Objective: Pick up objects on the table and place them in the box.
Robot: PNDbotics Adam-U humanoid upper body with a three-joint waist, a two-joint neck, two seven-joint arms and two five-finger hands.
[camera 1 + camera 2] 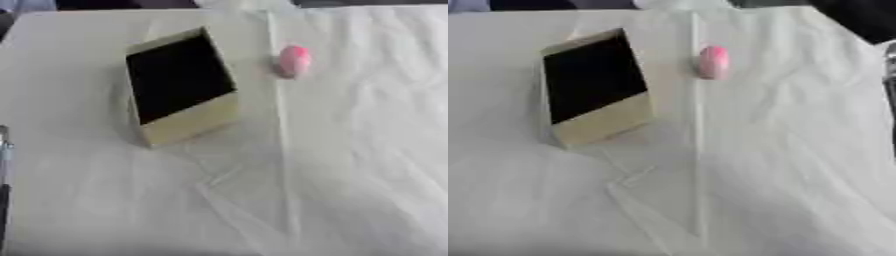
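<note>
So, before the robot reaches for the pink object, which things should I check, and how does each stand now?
1. Pink object lies free on the white cloth, nothing on it: ok.
2. Box is open, its dark inside facing up: ok.
3. Box and pink object are apart, with a gap between them: ok.
4. Box is empty: cannot tell, the inside is too dark.
5. Robot hand ready: cannot tell, no hand shows clearly in either view.
6. What the pink object is: cannot tell, only a small rounded pink shape.
</note>
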